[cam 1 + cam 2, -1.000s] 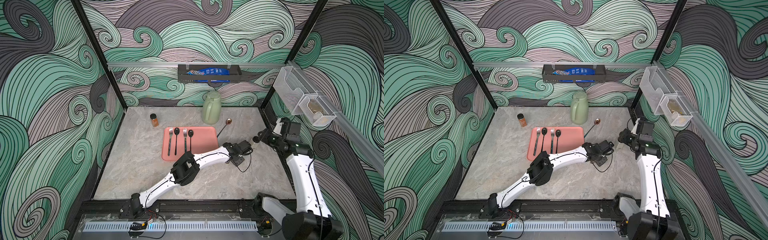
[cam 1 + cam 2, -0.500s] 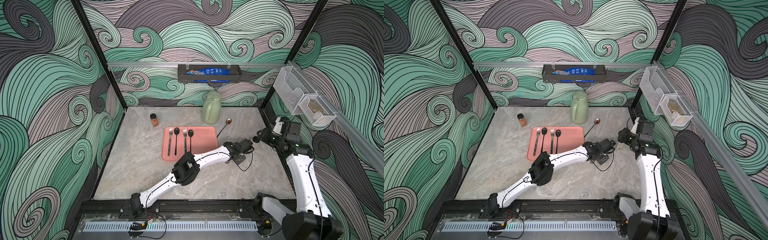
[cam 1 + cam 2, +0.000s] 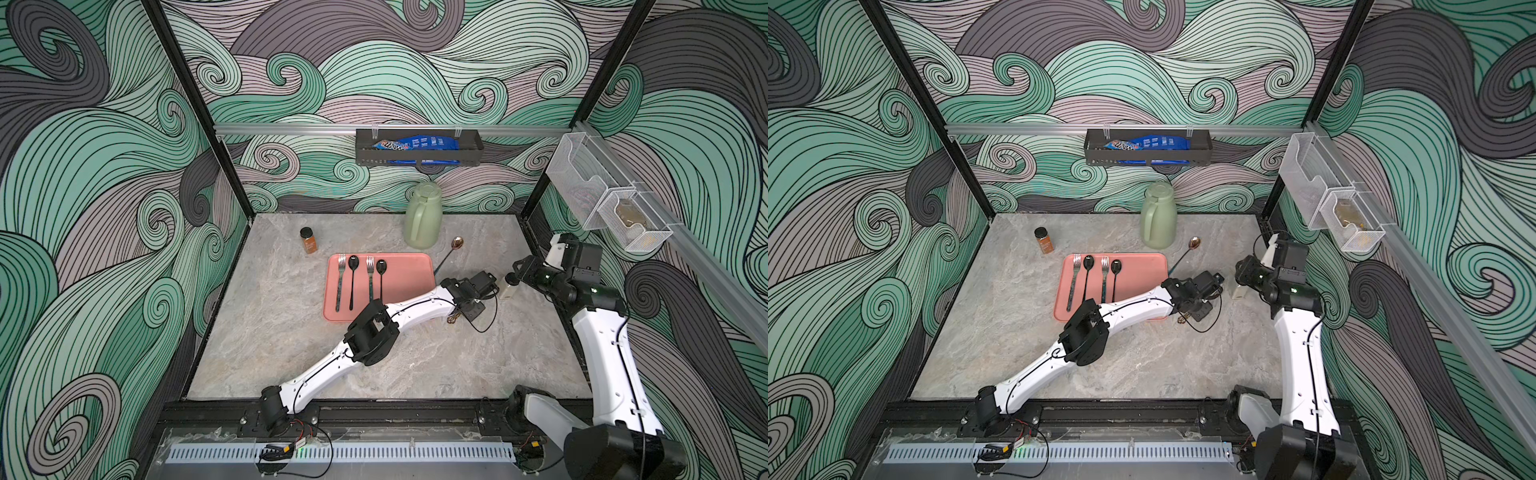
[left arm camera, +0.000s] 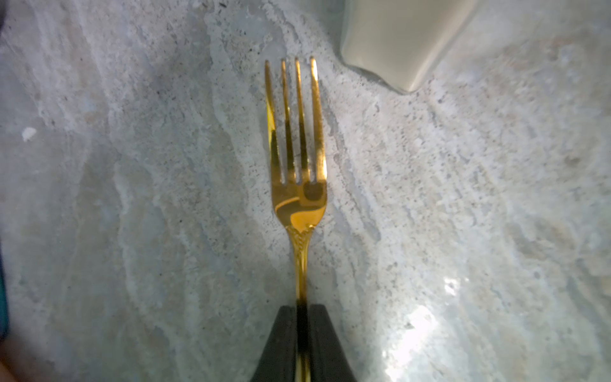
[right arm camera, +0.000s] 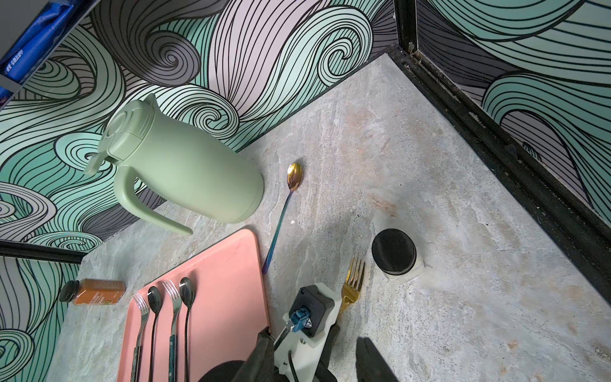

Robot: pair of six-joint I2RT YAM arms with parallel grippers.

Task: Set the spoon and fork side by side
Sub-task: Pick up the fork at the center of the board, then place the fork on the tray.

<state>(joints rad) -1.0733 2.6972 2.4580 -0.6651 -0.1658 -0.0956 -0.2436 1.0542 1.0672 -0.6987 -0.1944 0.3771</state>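
In both top views the left gripper (image 3: 466,308) sits low on the table (image 3: 291,353), hiding what it holds. The gold spoon (image 3: 449,254) lies apart beyond it, by the tray (image 3: 409,270) corner. The left wrist view shows its fingers clamped on the gold fork (image 4: 299,198) handle, with a jar (image 4: 403,39) just past the tines. The right wrist view shows the right gripper (image 5: 313,337) spread and empty, with fork, jar and spoon ahead of it.

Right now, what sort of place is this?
Probably a robot test cell staged as a kitchen counter: two arms, printed wall panels on a black frame, a tray of cutlery near a jug.
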